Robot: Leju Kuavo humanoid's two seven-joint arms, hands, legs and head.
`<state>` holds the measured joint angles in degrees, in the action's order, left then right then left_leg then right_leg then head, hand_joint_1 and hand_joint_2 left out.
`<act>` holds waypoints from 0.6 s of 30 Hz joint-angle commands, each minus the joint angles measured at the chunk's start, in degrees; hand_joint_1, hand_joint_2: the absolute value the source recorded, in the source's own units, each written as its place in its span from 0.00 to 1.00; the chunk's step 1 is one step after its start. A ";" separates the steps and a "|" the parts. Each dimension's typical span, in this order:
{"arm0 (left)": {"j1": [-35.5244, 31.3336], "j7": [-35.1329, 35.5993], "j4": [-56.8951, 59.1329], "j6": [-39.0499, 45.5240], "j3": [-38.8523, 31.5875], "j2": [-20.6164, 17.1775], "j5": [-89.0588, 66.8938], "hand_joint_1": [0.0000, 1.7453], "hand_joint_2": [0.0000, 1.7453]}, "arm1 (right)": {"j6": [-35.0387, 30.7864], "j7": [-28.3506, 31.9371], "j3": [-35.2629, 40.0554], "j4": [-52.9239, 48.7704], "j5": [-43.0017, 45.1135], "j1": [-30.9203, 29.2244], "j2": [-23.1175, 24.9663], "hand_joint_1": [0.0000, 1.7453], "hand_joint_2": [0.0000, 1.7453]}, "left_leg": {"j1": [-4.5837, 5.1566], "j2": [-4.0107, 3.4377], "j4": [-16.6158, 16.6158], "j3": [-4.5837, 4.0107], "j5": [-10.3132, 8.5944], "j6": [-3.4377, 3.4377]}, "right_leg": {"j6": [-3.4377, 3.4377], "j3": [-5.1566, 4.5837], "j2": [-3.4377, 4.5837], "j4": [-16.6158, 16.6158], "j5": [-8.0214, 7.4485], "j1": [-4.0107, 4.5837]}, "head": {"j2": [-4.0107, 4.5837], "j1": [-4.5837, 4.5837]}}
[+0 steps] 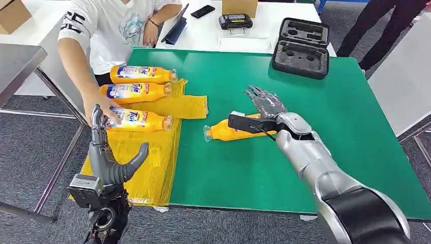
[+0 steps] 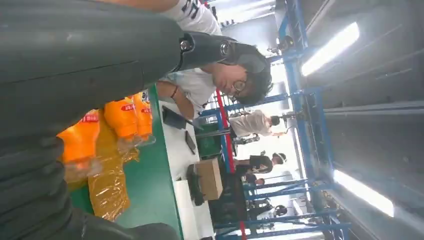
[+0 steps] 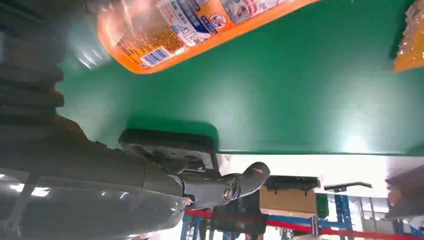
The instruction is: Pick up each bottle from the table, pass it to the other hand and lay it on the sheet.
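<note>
Nearby, glossy orange bottle [image 1: 231,130] lies beside spread right hand [image 1: 267,104].

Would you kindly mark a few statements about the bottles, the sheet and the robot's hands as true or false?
1. Three bottles lie on the yellow sheet. True.
2. The fourth bottle stands upright on the green table. False: it lies on its side.
3. The right hand is over that bottle with fingers spread. True.
4. The left hand holds a bottle. False: it holds nothing.
5. A person's hand rests on the nearest sheet bottle. True.
</note>
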<state>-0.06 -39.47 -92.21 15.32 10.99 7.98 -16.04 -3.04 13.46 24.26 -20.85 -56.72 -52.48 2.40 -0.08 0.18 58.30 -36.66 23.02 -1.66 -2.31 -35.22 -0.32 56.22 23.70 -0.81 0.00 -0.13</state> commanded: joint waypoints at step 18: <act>-4.95 1.09 8.98 -0.52 4.20 -1.95 2.84 0.00 1.00 | 8.47 -9.95 -1.55 8.87 -1.79 1.44 -4.92 0.00 1.00 | -0.04 0.24 -0.05 0.32 0.08 0.08 | 0.09 0.37 -0.23 -0.10 0.14 0.05 | 0.00 -0.02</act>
<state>-2.09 -38.66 -88.96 14.95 12.92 7.58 -13.68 4.31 5.35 24.28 -16.59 -58.23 -51.34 -0.13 -0.07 0.18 58.32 -36.66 23.02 -1.66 -2.31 -35.24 -0.32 56.20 23.70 -0.81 0.00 -0.15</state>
